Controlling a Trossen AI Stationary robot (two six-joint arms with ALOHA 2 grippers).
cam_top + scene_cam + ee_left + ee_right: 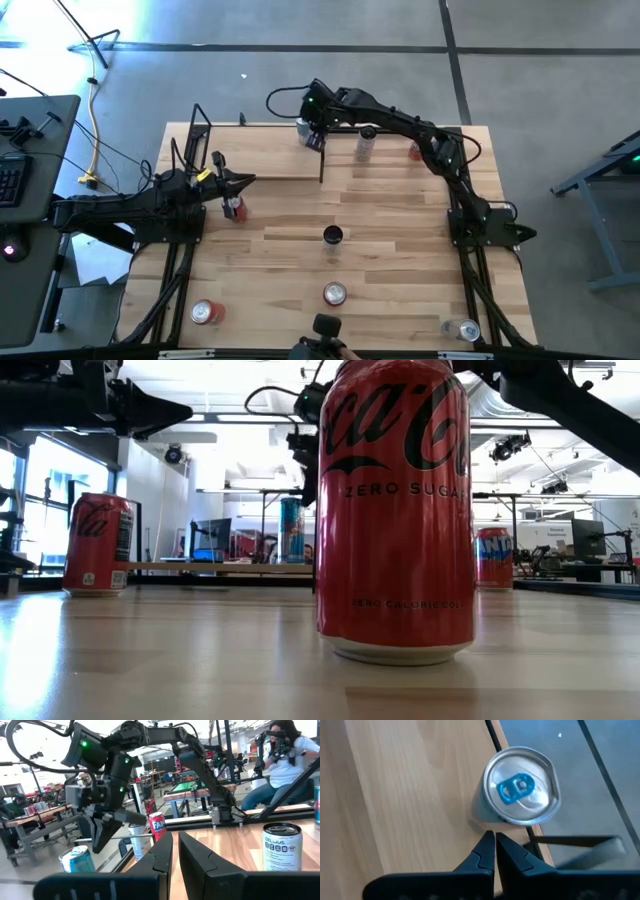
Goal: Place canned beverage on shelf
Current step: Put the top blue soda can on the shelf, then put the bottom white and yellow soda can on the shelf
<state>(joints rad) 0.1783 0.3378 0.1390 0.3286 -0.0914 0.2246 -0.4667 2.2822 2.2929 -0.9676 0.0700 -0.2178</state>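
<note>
Your right pincer, fingers pressed together, hangs just beside the blue-tabbed can standing at the shelf's twelve-o'clock corner. Lift straight clear without nudging it. Your left pincer waits at nine o'clock, nearly closed.

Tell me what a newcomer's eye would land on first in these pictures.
The red Coca-Cola Zero can fills the low view, standing upright on the tabletop right at the camera. Next, the right claw, fingers together, sits above the blue-tabbed silver can standing on the shelf by its end. The left claw waits above a red can.
</note>
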